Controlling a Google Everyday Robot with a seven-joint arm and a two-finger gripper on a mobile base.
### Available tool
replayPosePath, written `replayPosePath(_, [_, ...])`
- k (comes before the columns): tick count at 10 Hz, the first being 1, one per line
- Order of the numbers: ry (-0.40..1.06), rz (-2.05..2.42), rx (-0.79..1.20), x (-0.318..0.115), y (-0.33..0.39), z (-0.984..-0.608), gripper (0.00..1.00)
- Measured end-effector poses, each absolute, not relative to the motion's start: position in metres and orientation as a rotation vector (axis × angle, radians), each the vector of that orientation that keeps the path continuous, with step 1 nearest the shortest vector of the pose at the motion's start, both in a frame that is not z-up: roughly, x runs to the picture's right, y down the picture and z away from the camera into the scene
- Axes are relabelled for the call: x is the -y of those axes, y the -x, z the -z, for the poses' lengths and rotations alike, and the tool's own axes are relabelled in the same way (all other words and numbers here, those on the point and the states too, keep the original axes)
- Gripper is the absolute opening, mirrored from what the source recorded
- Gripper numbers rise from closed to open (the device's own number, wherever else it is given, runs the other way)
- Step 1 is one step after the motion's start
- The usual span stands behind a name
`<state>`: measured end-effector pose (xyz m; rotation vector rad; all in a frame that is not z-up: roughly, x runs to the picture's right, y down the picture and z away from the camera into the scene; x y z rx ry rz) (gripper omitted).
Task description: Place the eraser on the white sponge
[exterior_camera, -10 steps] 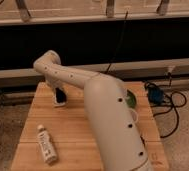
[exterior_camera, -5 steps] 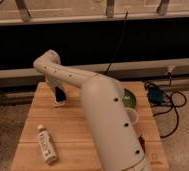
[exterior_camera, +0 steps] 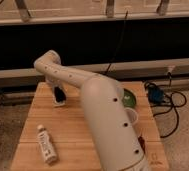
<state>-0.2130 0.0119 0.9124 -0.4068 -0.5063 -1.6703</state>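
My gripper [exterior_camera: 59, 93] hangs down from the arm's wrist at the far left of the wooden table [exterior_camera: 73, 131]. A dark, upright shape under the wrist may be the black eraser [exterior_camera: 59, 95] or part of the gripper; I cannot tell them apart. Directly below it lies the white sponge [exterior_camera: 59, 103], a small whitish pad on the table. The dark shape reaches down to the sponge's top. The arm's thick white links [exterior_camera: 108, 125] cross the middle of the view.
A white labelled bottle [exterior_camera: 46, 144] lies at the front left of the table. A green object [exterior_camera: 130, 97] and a translucent white cup [exterior_camera: 132, 116] sit at the right, partly behind the arm. A slim dark red object [exterior_camera: 141, 143] is near the right edge. Cables [exterior_camera: 160, 97] lie on the floor at right.
The gripper stays in the same spot over the sponge. The arm's near link has shifted slightly, uncovering more of the green object.
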Motion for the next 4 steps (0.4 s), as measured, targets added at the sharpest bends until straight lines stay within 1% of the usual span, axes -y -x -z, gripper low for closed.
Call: replayPosePath(4, [0.403, 1.675, 0.509, -0.0109, 0.2132, -0.9152, 0.8])
